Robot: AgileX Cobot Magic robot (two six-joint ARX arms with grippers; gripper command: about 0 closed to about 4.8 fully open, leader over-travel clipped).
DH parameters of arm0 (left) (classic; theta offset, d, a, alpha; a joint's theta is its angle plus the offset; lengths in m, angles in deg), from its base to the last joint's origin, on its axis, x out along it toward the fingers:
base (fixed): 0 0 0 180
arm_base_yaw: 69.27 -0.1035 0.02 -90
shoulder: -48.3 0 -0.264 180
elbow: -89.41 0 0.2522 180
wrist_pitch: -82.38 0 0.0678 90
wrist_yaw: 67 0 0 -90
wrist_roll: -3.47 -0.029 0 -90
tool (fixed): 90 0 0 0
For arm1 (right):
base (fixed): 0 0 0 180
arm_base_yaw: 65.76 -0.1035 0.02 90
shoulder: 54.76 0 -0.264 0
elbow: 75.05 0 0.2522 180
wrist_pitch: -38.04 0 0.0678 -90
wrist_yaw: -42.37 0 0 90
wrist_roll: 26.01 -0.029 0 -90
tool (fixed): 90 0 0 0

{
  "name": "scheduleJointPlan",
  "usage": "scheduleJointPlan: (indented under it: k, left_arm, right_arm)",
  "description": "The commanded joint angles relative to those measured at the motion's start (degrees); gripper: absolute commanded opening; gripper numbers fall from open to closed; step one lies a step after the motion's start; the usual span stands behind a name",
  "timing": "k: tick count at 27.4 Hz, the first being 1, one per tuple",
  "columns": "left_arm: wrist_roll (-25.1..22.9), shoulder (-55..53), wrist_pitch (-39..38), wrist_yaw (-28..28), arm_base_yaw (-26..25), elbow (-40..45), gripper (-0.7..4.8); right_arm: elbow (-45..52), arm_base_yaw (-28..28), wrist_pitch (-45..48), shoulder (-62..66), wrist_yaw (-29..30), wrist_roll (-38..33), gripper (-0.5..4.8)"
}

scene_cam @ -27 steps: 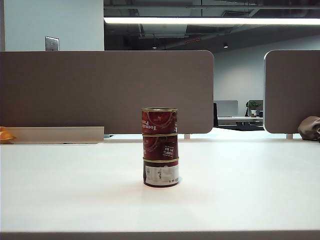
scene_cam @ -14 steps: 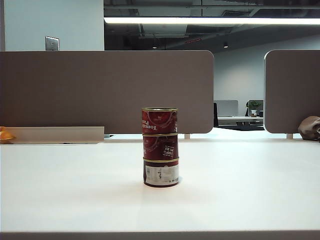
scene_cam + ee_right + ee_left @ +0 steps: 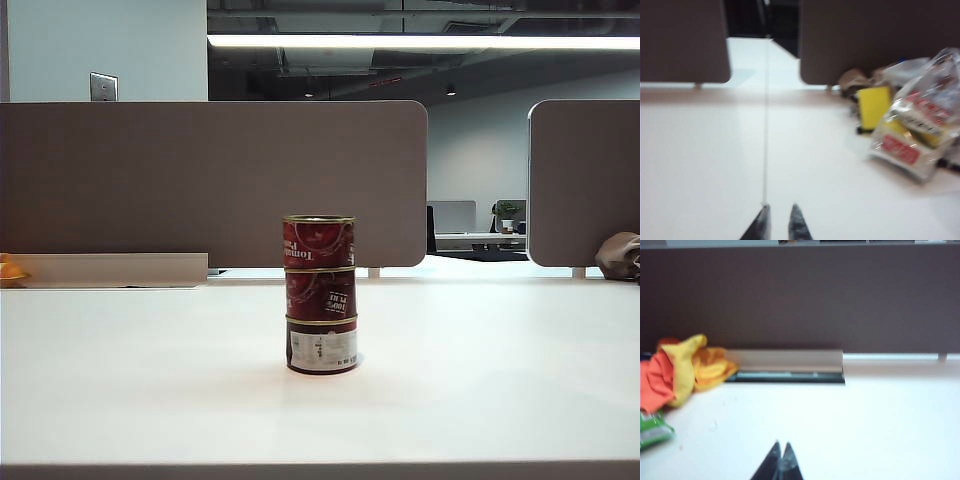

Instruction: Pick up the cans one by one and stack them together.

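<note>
Exterior view: I see the three cans [image 3: 321, 295] stacked in one column mid-table [image 3: 150, 400], no arms in frame. Left gripper [image 3: 780, 452] clenched, empty, facing the far divider [image 3: 800, 300] and cloth pile [image 3: 682, 367]. Right gripper [image 3: 778, 216] slightly parted, holding nothing, snack bags [image 3: 915, 135] off to its side. Stack looks done; main risk I'd flag is a table bump or an arm sweeping back through and toppling it.

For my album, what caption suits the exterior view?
Three cans stacked in one upright tower on the white table, no robot arms in sight.
</note>
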Motion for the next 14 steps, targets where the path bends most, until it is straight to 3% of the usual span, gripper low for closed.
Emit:
scheduleJointPlan:
  k: [1,5,7,14]
  left_arm:
    - [-4.28,3.02,3.28,-0.28,-0.13,8.07,-0.04]
    - [-10.12,7.56,13.14,-1.01,-0.13,19.52,-0.04]
    - [-10.56,9.49,19.15,-1.07,-0.13,25.05,-0.04]
    - [-10.51,14.03,22.53,-0.96,-0.13,33.59,-0.04]
  right_arm:
    - [4.79,1.03,3.89,-1.86,5.55,-0.09,0.58]
    - [9.03,4.46,7.74,-3.1,5.57,-0.15,0.58]
    - [11.43,7.34,11.47,-4.17,6.47,-1.95,0.58]
    - [14.49,12.92,11.19,-7.15,6.43,-5.75,0.58]
